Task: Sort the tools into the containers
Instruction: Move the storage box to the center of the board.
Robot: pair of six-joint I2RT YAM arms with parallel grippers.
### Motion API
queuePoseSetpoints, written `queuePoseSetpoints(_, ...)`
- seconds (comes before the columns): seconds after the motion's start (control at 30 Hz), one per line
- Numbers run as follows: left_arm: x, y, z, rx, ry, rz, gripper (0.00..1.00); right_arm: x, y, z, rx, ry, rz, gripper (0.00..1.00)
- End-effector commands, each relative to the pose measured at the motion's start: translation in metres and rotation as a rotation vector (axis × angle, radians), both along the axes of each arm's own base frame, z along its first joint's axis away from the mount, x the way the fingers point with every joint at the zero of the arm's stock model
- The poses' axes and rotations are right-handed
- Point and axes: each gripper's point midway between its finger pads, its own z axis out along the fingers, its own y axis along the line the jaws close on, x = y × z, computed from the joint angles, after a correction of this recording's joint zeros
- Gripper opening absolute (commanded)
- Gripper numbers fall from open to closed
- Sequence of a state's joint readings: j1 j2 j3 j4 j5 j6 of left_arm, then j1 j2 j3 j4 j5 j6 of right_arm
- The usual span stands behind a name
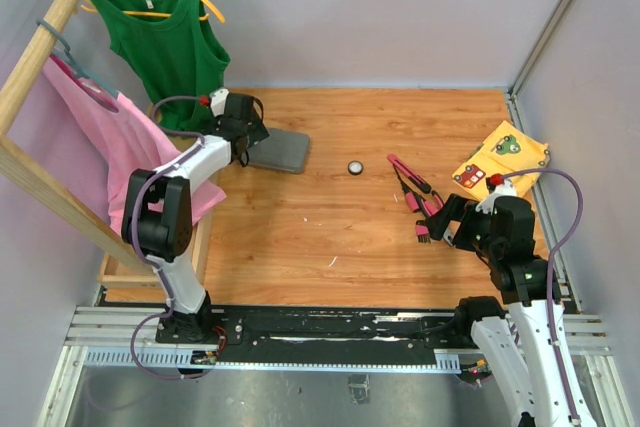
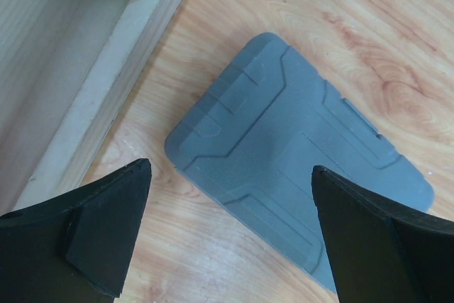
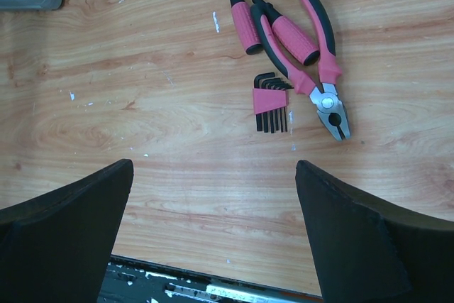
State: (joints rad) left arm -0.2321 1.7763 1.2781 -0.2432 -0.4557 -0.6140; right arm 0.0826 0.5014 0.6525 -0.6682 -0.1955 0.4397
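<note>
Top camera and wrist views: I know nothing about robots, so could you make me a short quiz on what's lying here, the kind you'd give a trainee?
1. True or false: the grey tool case lies shut, with its moulded outer shell facing up.
2. Which tool lies right beside the hex key set? A: the pliers. B: a hammer. C: a saw.
3. Fill the gap: the left gripper and the right gripper both have their jaws ____ and hold nothing.

Key: 1 true; 2 A; 3 open.
</note>
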Motion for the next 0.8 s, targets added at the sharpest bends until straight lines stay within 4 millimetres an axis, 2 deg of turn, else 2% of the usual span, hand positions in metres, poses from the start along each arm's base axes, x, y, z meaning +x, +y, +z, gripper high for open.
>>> queuePoseSetpoints(0.0, 0.016, 0.007, -0.014, -0.008, -0.004, -0.003, 0.99, 0.003, -0.002, 0.000, -0.003, -0.019, 0.006, 0.99)
queuePoseSetpoints(0.33, 0.044, 0.026, -0.029, -0.002, 0.004, -0.080, 0.99, 0.004, 0.003, 0.001, 0.005, -0.025, 0.042, 0.99)
queuePoseSetpoints(0.53, 0.055, 0.020, -0.038, 0.010, 0.000, -0.149, 0.99, 0.004, 0.006, 0.001, 0.009, -0.024, 0.055, 0.99)
queuePoseSetpoints(0.77, 0.065, 0.005, -0.049, -0.010, -0.001, -0.250, 0.99, 0.003, 0.009, 0.001, 0.019, -0.022, 0.077, 0.99)
